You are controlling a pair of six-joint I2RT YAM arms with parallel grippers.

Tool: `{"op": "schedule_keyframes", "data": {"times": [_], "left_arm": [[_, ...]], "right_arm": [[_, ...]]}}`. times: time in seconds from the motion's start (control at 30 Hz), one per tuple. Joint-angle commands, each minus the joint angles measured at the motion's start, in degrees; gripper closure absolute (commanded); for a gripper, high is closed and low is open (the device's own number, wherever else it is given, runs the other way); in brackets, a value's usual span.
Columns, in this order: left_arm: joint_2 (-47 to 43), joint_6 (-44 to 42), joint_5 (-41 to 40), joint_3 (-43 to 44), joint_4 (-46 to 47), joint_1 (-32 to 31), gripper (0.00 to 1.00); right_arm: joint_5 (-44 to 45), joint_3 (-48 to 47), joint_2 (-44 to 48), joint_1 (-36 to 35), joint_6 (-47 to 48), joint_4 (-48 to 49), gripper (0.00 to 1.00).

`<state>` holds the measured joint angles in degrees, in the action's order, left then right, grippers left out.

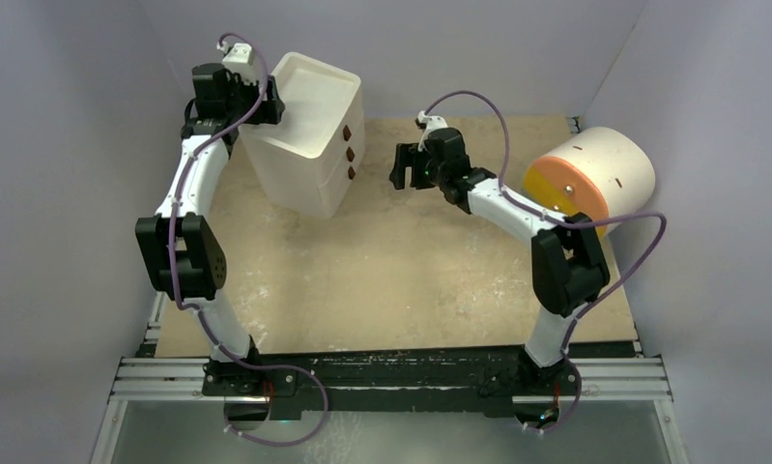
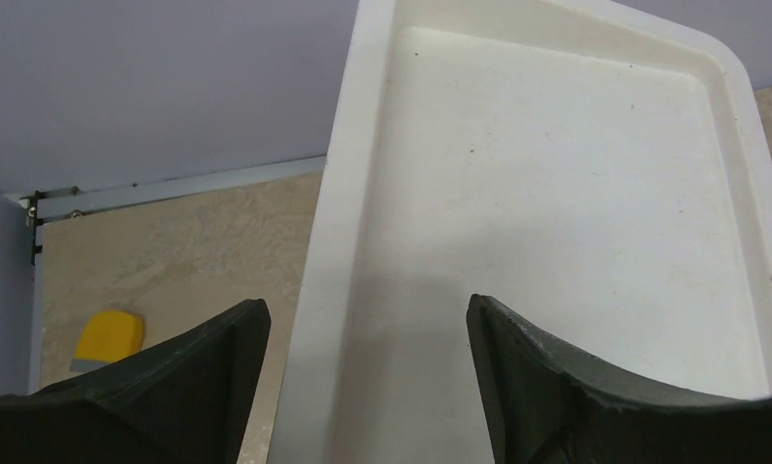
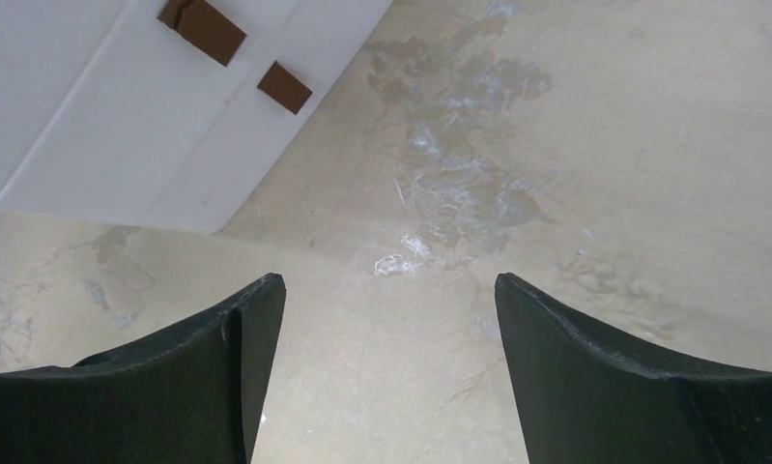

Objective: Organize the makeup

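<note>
Two grippers spread | scuffed beige table (image 1: 411,280), pale lilac walls (image 1: 63,116) | white cabinet (image 1: 309,106) upper left | left gripper (image 2: 367,307) wide, astride cabinet's top rim, empty | right gripper (image 3: 389,285) wide, empty, above table | makeup: cannot tell where

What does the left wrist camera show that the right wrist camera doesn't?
Only left wrist: the recessed top of the white cabinet, and a small yellow object on the table beside it. Only right wrist: two brown knobs on the cabinet's front, and white scuffs. Both: cabinet, table, and an open gripper holding nothing, the left gripper and the right gripper.
</note>
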<state>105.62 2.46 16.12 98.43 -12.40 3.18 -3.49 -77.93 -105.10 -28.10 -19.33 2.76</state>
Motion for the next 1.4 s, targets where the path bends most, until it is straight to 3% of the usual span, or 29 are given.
{"op": "schedule_keyframes", "data": {"times": [0.0, 0.33, 0.7, 0.9, 1.03, 1.37], "left_arm": [[-0.8, 1.53, -0.08, 4.0, -2.87, 0.07, 0.21], [-7.25, 1.27, -2.32, 5.12, 2.61, 0.07, 0.15], [-26.51, 6.0, 5.42, -16.43, 20.16, -0.47, 0.13], [-34.57, 6.22, 8.54, -28.08, 25.58, -1.78, 0.11], [-34.74, 4.67, 8.21, -29.38, 21.56, -2.74, 0.1], [-35.11, 6.51, 7.65, -36.63, 26.53, -4.89, 0.08]], "right_arm": [[6.62, 1.39, 6.68, -0.35, 4.77, 1.03, 0.17], [8.8, 5.71, 15.09, -0.31, 7.82, 2.97, 0.14], [8.75, 11.67, 26.44, -0.31, 11.0, 7.32, 0.02], [9.22, 11.55, 26.68, -0.29, 12.53, 9.94, 0.01], [8.11, 10.49, 25.24, -0.31, 12.74, 11.98, 0.01], [7.41, 7.14, 20.43, -0.29, 11.91, 11.27, 0.01]]}}
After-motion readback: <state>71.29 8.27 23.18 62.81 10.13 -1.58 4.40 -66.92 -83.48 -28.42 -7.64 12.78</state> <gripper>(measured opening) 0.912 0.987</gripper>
